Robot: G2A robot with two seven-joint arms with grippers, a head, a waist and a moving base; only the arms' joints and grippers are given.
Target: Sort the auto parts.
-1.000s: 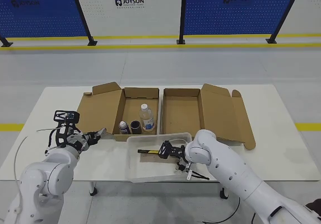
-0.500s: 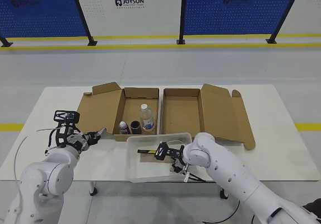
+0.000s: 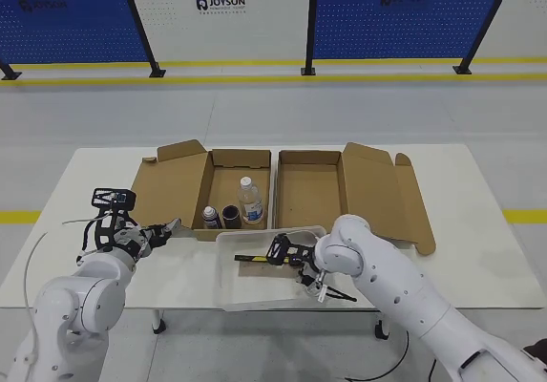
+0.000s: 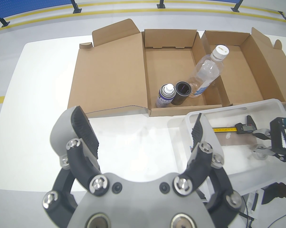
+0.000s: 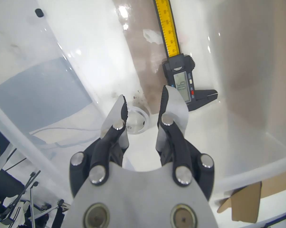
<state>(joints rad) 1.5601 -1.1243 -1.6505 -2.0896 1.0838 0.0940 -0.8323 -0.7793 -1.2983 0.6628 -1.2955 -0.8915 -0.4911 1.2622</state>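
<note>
A digital caliper with a yellow scale lies in the clear plastic tray at the table's front. Beside it on the tray floor rests a small silver metal ring. My right gripper hangs open inside the tray, its fingers on either side of the ring and one fingertip close to the caliper's display. It appears in the top view too, as the right gripper. My left gripper stands open and empty over the bare table, left of the tray and in front of the left box.
Two open cardboard boxes stand behind the tray. The left box holds a spray can, a black cylinder and a clear bottle. The right box has nothing in it. Box flaps spread outward on both sides.
My right gripper has shifted a little inside the tray near the caliper. The left arm has kept still.
</note>
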